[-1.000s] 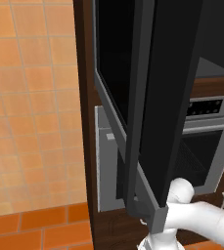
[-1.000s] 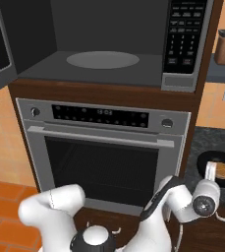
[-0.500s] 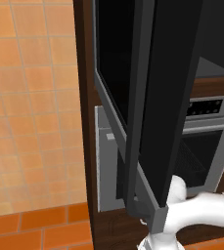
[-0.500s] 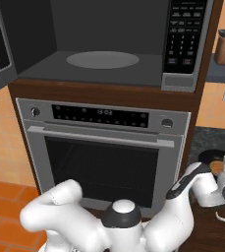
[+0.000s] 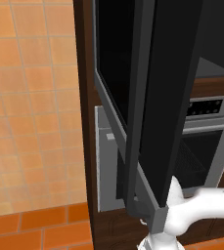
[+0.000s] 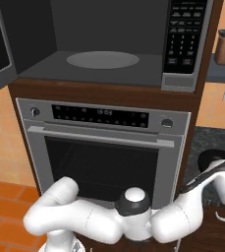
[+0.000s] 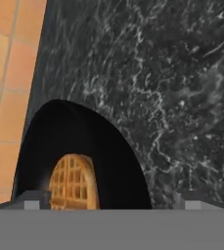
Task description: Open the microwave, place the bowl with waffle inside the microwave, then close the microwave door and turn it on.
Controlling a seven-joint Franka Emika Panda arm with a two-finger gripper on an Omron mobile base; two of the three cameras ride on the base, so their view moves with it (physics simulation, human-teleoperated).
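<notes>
Released pincer (image 7: 108,205) hovers above the black bowl (image 7: 113,161) holding the waffle (image 7: 73,181).

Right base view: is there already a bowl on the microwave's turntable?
No. The microwave stands open and its round turntable is bare, with nothing resting on it.

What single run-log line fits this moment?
microwave door: open | bowl with waffle: on dark counter | gripper: open above bowl
</notes>
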